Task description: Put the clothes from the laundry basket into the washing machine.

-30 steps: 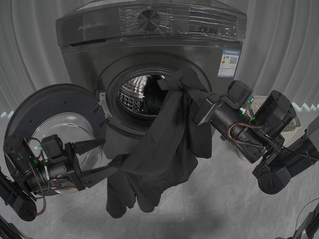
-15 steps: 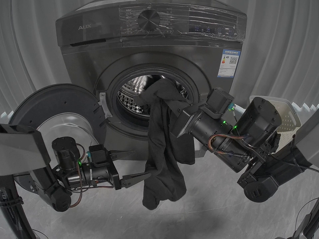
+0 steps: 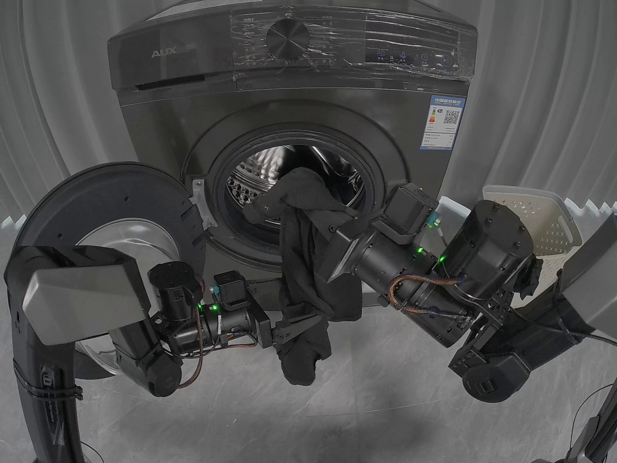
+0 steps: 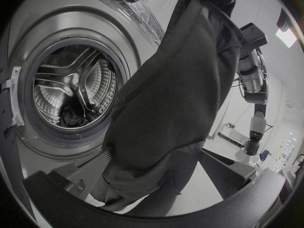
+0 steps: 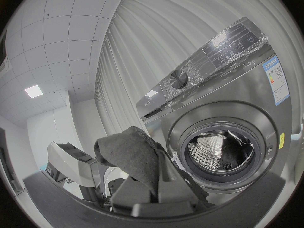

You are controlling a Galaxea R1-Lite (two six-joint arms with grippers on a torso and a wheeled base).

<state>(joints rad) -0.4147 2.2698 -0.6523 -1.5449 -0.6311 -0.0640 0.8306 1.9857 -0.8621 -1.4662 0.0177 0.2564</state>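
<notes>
A black garment [image 3: 302, 252] hangs in front of the washing machine's [image 3: 289, 98] open drum mouth [image 3: 257, 168], with my right gripper [image 3: 334, 226] shut on its upper part. In the right wrist view the cloth [image 5: 129, 152] drapes over my right gripper [image 5: 155, 187]. My left gripper [image 3: 289, 307] is low, and it is open with the garment's hanging lower end between its fingers. The left wrist view shows the garment [image 4: 177, 89] between the spread fingers of my left gripper [image 4: 155, 165]. More dark clothes [image 4: 71, 117] lie inside the drum.
The round machine door [image 3: 109, 220] stands swung open on the left, close to my left arm. A white laundry basket [image 3: 546, 217] sits on the floor to the right of the machine, behind my right arm. Grey floor lies in front.
My right gripper has carried the garment left and lower, and it now hangs bunched and narrower. My left arm has swung right, so its fingers now straddle the garment's lower end.
</notes>
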